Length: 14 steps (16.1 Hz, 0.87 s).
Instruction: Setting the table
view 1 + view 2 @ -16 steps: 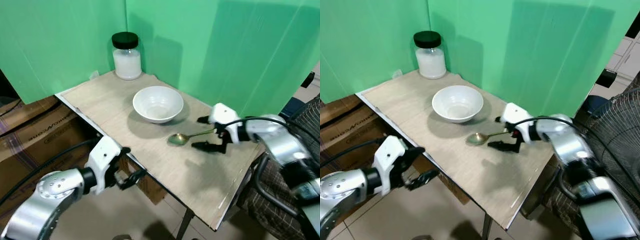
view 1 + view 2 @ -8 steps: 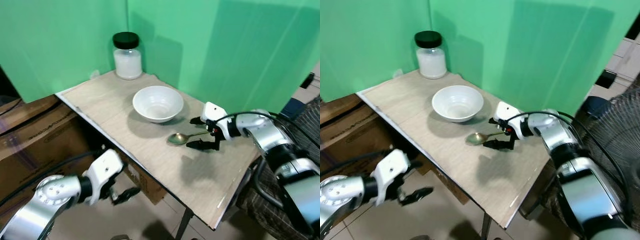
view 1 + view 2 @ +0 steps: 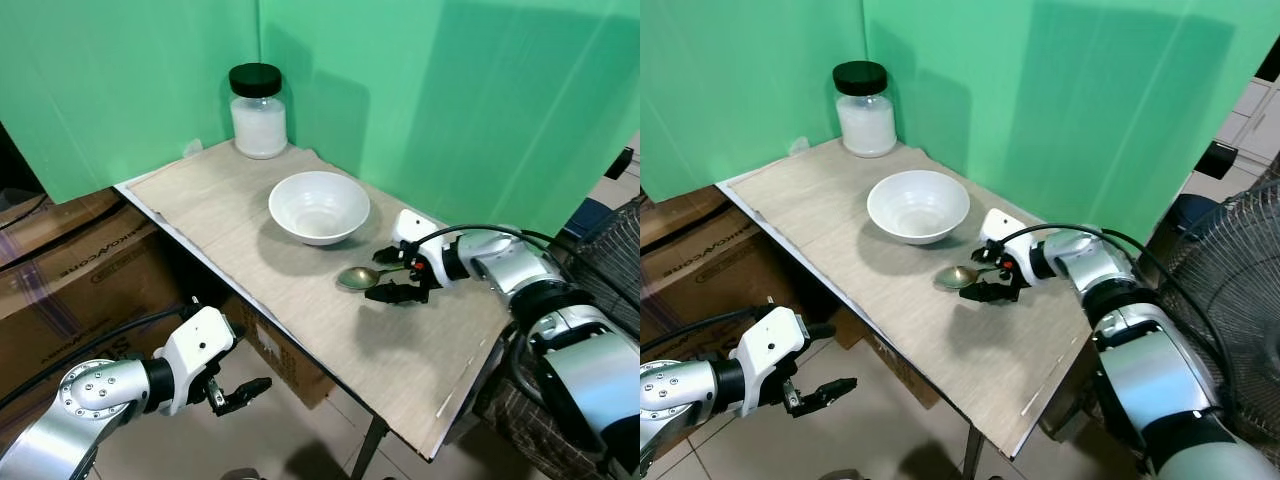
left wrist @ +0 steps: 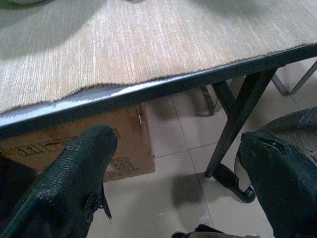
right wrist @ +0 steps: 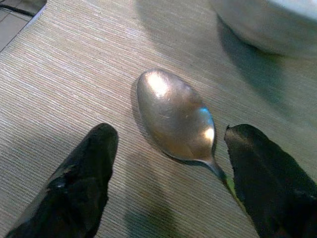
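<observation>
The right gripper [image 3: 394, 276] hung spread over the spoon [image 5: 177, 121], which lay flat on the table [image 3: 240, 225] just beside the white bowl [image 3: 319, 206]; light, stiff and probably slippery, it seemed best pinched across its thin handle.

Cardboard boxes [image 3: 70, 270] under the table, black fan [image 3: 1230, 290] at right, green backdrop [image 3: 480, 90].

One bowl [image 3: 318, 206], one spoon [image 3: 358, 277], one jar [image 3: 257, 111], and one table [image 3: 250, 280].
</observation>
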{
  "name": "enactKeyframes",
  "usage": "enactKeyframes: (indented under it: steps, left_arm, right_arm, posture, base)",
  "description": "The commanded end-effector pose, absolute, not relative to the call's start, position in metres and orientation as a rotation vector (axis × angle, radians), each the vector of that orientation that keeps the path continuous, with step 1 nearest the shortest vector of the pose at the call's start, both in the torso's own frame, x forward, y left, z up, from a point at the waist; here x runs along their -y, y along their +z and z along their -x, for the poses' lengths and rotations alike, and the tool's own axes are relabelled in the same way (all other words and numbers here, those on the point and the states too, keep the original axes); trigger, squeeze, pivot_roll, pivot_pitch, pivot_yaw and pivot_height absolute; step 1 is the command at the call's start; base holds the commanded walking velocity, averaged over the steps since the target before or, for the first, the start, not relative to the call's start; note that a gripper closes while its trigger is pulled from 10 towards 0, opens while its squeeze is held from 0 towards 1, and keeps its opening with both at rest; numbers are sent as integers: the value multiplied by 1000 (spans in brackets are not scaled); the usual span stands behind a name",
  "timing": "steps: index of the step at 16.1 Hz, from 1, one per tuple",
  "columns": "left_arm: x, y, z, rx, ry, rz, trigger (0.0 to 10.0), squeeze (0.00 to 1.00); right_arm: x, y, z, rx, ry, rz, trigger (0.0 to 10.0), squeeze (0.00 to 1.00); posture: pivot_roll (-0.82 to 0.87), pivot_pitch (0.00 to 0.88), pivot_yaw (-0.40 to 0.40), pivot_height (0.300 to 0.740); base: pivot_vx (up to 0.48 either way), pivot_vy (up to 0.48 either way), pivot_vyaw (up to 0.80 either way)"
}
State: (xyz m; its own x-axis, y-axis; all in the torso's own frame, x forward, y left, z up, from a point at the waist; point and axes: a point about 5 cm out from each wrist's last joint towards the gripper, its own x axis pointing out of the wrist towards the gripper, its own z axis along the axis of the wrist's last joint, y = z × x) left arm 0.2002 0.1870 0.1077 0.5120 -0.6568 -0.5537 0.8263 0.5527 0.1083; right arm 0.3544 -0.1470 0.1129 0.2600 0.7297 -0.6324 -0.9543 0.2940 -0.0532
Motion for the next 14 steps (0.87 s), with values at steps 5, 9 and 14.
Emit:
enactKeyframes:
  steps: [5, 9, 14]
  left_arm:
    - [-182, 112, -204, -444, -931, -377, 10000, 0]
    - [-183, 113, -205, -441, -922, -377, 10000, 0]
    - [-183, 113, -207, -438, -915, -377, 10000, 0]
  right_arm:
    - [143, 117, -361, -549, 1136, 504, 392, 0]
    - [144, 111, -359, -593, 1136, 541, 0, 0]
    - [144, 103, -357, -636, 1116, 582, 0, 0]
  posture:
    - [149, 0, -54, 740]
    - [156, 0, -65, 740]
    - [160, 0, -71, 740]
  base:
    - [0, 0, 0]
    - [0, 0, 0]
    - [0, 0, 0]
